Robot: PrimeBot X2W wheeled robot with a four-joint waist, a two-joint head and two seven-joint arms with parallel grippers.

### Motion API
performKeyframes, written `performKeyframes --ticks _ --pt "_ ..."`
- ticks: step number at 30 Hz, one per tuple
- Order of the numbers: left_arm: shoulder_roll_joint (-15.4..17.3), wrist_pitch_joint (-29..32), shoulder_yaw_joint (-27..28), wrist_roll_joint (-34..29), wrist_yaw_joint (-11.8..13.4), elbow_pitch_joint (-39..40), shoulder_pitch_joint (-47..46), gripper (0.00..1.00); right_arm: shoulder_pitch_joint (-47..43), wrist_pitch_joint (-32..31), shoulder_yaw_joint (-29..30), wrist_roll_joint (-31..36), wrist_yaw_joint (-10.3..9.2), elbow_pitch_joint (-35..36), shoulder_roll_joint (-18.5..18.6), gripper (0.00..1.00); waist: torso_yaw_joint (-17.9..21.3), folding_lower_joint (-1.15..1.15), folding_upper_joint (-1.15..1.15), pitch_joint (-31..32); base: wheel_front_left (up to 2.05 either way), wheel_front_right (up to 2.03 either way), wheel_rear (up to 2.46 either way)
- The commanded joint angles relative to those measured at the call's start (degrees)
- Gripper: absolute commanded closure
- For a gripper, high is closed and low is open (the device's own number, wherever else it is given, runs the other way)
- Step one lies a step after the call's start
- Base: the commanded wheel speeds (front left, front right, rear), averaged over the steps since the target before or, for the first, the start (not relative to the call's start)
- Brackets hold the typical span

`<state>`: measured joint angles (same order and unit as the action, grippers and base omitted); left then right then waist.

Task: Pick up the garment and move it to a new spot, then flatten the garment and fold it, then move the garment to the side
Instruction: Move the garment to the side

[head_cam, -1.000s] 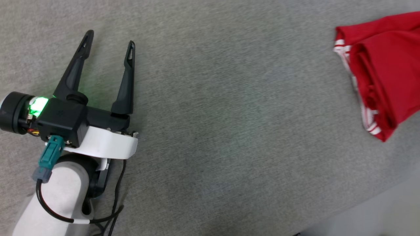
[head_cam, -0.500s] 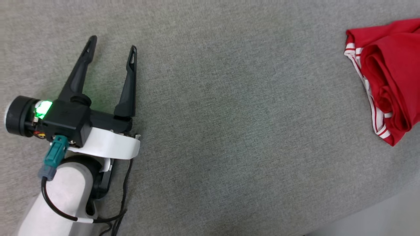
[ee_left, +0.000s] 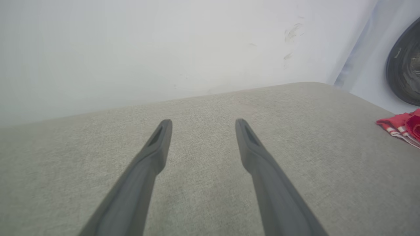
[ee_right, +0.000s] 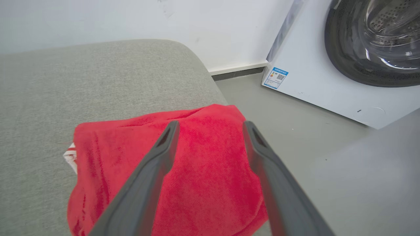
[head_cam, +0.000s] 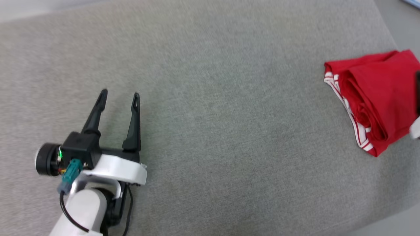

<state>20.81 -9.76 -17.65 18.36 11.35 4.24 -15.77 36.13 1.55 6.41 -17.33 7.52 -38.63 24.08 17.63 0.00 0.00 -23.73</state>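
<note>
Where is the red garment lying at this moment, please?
In the head view the garment lies at the far right of the grey cushion, near its right edge, with the open right gripper over it.

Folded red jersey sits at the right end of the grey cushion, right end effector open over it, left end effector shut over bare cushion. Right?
Not shut: the left end effector is open, spread wide over bare cushion, per the left wrist view. The jersey and right end effector are as you said.
</note>
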Motion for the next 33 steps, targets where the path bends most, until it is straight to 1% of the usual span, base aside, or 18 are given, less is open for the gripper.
performKeyframes --ticks 1,2,3,6,10,11,12,17,20,25,28,33 --pt "-0.7 -0.8 0.3 0.7 0.3 -0.9 1.5 0.0 -2.9 0.4 0.3 1.1 -0.07 2.8 -2.2 0.0 -2.1 0.0 0.0 4.2 0.0 0.0 0.0" --pt "-0.9 -1.0 0.4 1.1 0.5 -1.4 2.1 0.0 -4.3 0.5 0.5 1.4 -0.07 4.7 -3.2 0.0 -2.4 0.0 0.0 4.9 0.0 0.0 0.0" --pt "-1.6 -1.7 0.5 2.1 0.7 -2.8 3.8 0.0 -9.1 1.0 0.9 2.4 -0.07 10.0 -6.0 0.0 -3.6 0.0 0.0 7.2 0.0 0.0 0.0" --pt "-2.4 -2.4 0.4 2.9 0.6 -4.1 5.1 0.0 -13.5 1.3 0.8 3.4 -0.07 15.2 -9.2 0.0 -5.0 0.0 0.0 9.1 0.0 0.0 0.0" --pt "-2.7 -2.9 -0.1 3.1 0.6 -6.0 6.4 0.0 -19.2 1.4 1.3 4.2 -0.07 21.6 -12.3 0.0 -7.1 0.0 0.0 11.5 0.0 0.0 0.0" --pt "-2.7 -2.9 -0.1 3.1 0.6 -6.0 6.4 0.0 -19.2 1.4 1.3 4.2 -0.07 21.6 -12.3 0.0 -7.1 0.0 0.0 11.5 0.0 0.0 0.0" --pt "-2.9 -3.0 -0.2 3.4 0.5 -6.5 6.5 0.0 -20.5 1.0 1.2 4.2 -0.07 23.1 -13.2 0.0 -7.7 0.0 0.0 12.1 0.0 0.0 0.0" --pt "-3.7 -3.7 -0.4 3.8 0.6 -8.6 7.7 0.0 -26.7 -0.3 0.1 4.9 -0.06 31.4 -16.7 0.0 -10.6 0.0 0.0 14.5 0.0 0.0 0.0" --pt "-4.3 -4.1 -0.3 4.1 0.7 -10.1 8.5 0.0 -29.7 -1.6 -0.7 6.0 -0.06 35.6 -18.3 0.0 -12.2 0.0 0.0 16.3 0.0 0.0 0.0" --pt "-4.8 -4.8 1.4 5.8 1.0 -12.2 10.9 0.0 -33.5 -3.5 -2.7 8.1 -0.06 41.5 -19.6 0.0 -13.5 0.0 0.0 19.6 0.0 0.0 0.0" --pt "-4.6 -5.1 2.6 6.4 1.0 -12.7 12.5 0.0 -35.6 -4.3 -3.5 9.0 -0.06 43.7 -20.1 0.0 -14.2 0.0 0.0 21.8 0.0 0.0 0.0" --pt "-4.0 -5.3 3.8 6.9 0.2 -13.0 14.7 0.0 -38.7 -5.3 -4.1 10.8 -0.06 46.6 -20.5 0.0 -14.9 0.0 0.0 24.6 0.0 0.0 0.0"
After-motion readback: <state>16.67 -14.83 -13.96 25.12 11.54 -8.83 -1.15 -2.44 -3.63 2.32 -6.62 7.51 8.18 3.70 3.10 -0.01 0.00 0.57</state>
